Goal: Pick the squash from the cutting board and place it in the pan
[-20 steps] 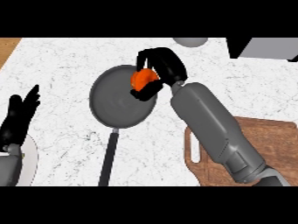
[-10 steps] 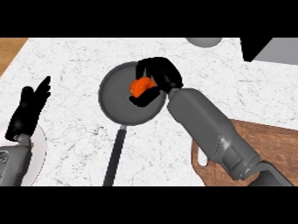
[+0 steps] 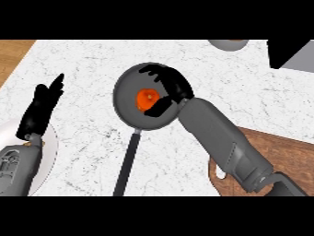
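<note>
- We are viewing the squash as a small, rounded orange piece lying inside the pan, just above and left of the frame's centre.
- We are judging the squash to be light and stiff, with a smooth skin that may slide; a rounded body of this kind is likely to roll on the pan's flat floor.
- We are advising a hold across its widest part, thumb on one side and fingers on the opposite side, so that it cannot squirt out sideways.
- We are seeing the right hand reaching over the pan from the lower right, its forearm crossing the pan's right rim.
- We are seeing its fingers arching over the top of the squash, while the thumb is curling in just below and to the right of it.
- We are reading the fingers as curled partly round the squash; whether they are touching it or standing just apart, we cannot tell.
- We are judging the placing step to be almost complete, since the squash is sitting within the pan's rim.
- We are noting the left hand resting at the left of the frame, fingers straight and pointing up, above a white plate.
- We are noting the wooden cutting board at the lower right, well apart from the squash.
</note>
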You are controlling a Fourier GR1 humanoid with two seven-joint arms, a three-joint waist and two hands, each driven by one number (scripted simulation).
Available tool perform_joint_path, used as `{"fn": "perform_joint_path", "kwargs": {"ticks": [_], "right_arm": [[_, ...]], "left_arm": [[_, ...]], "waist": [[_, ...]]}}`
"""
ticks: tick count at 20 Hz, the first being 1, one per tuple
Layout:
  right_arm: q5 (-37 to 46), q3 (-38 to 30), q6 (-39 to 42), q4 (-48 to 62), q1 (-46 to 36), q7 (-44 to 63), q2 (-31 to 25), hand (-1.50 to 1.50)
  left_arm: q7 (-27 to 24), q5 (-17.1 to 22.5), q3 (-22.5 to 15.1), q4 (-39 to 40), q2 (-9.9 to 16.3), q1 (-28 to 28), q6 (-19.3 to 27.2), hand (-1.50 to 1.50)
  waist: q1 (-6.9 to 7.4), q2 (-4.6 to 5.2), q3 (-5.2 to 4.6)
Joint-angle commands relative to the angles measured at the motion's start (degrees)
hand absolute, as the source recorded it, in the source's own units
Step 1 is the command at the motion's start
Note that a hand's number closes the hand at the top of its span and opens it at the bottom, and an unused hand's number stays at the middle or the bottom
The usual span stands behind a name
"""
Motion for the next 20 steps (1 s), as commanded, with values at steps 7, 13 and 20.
{"fn": "perform_joint_path", "kwargs": {"ticks": [7,13,20], "right_arm": [[-11.6,1.0,-5.5,-2.7,2.5,-7.3,0.0,-1.5],[-18.6,-0.8,-10.1,-2.7,-0.2,-9.3,0.0,-1.5],[-22.2,-7.5,-9.5,6.6,-5.6,-12.1,-0.1,-1.5]], "left_arm": [[-1.3,-0.7,-0.5,1.5,-1.2,-0.6,0.9,0.0],[1.0,0.0,0.7,1.2,0.2,-1.4,0.3,0.0],[1.0,1.3,4.3,1.3,2.6,1.8,0.7,0.0]], "waist": [[0.74,0.09,0.06],[-1.14,-0.75,0.04],[-6.07,-1.48,-0.03]]}}
